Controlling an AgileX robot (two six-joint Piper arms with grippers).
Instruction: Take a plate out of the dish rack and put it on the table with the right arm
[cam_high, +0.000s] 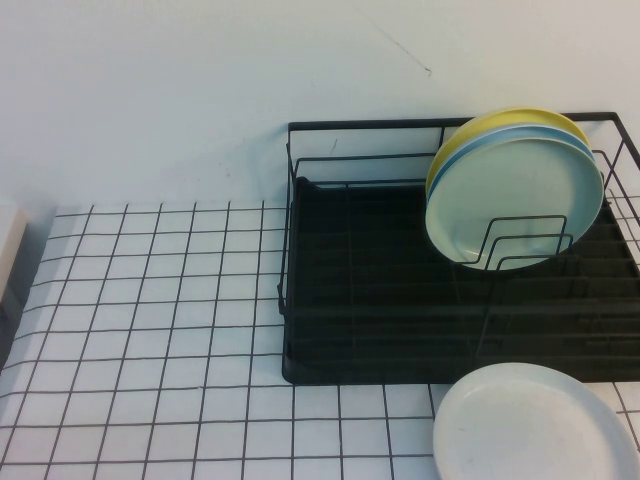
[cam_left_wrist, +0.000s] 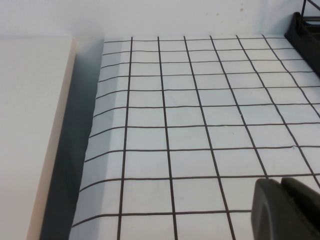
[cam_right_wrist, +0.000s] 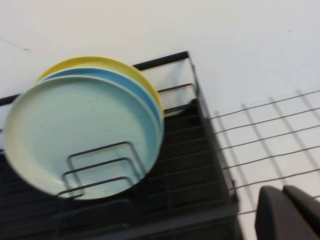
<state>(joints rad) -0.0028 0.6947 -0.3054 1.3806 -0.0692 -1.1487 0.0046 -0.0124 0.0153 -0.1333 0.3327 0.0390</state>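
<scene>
The table (cam_high: 160, 340), white and ruled with thin black lines into small squares, filled the lower part of the high view and ran up to a plain pale wall. On its right half sat the dish rack (cam_high: 380, 300), a black wire frame on a black tray base, its long side lying across the table from left to right, parallel to the wall. Three plates stood on edge in the rack's right part, leaning back toward the wall and held by upright wire loops: the mint-green plate (cam_high: 515, 200) at the front with its face turned toward the robot, a blue plate (cam_high: 500, 135) close behind it, and a yellow plate (cam_high: 500, 117) at the back, only their upper rims showing. The rest of the rack's tray held nothing that could be seen. The plate (cam_high: 530, 425), round and plain white, lay flat on the table just in front of the rack's near right corner, face up, its far rim almost at the rack's edge and its near part cut off by the frame. Neither arm appeared in the high view. The right gripper (cam_right_wrist: 290, 212) showed only as dark fingertips pressed together, clenched on nothing, above the table beside the rack's end. The left gripper (cam_left_wrist: 285, 207) hung low over bare grid near the table's left edge, fingers closed together and empty.
</scene>
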